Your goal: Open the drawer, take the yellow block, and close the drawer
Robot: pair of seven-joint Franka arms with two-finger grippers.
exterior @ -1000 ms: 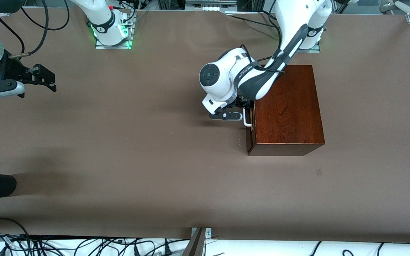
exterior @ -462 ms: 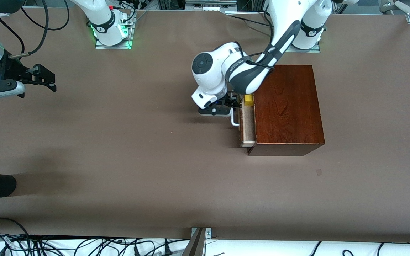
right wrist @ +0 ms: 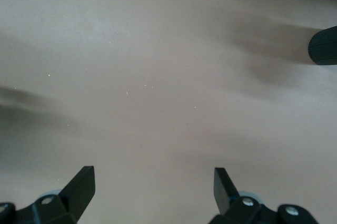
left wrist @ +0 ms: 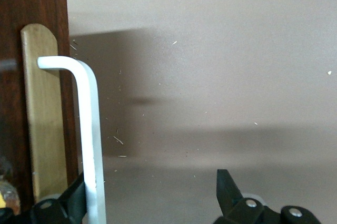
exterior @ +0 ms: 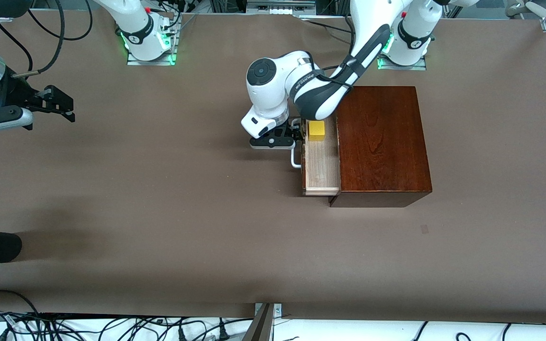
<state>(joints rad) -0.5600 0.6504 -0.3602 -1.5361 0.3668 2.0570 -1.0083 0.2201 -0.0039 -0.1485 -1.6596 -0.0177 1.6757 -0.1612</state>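
Since earlier, drawer (exterior: 321, 163) slid out over brown table (exterior: 159, 189); left hand (exterior: 288, 137) still open, hooking handle (exterior: 295, 154); right hand (exterior: 59, 106) still open.

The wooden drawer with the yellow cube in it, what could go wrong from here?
1. The left gripper has open fingers hooked on the white bar handle, not clamped; it might slip off.
2. The small yellow block sits right under the left arm's wrist, so reaching in could knock it.
3. The dark wooden box may slide if the pale-lined drawer reaches its stop.
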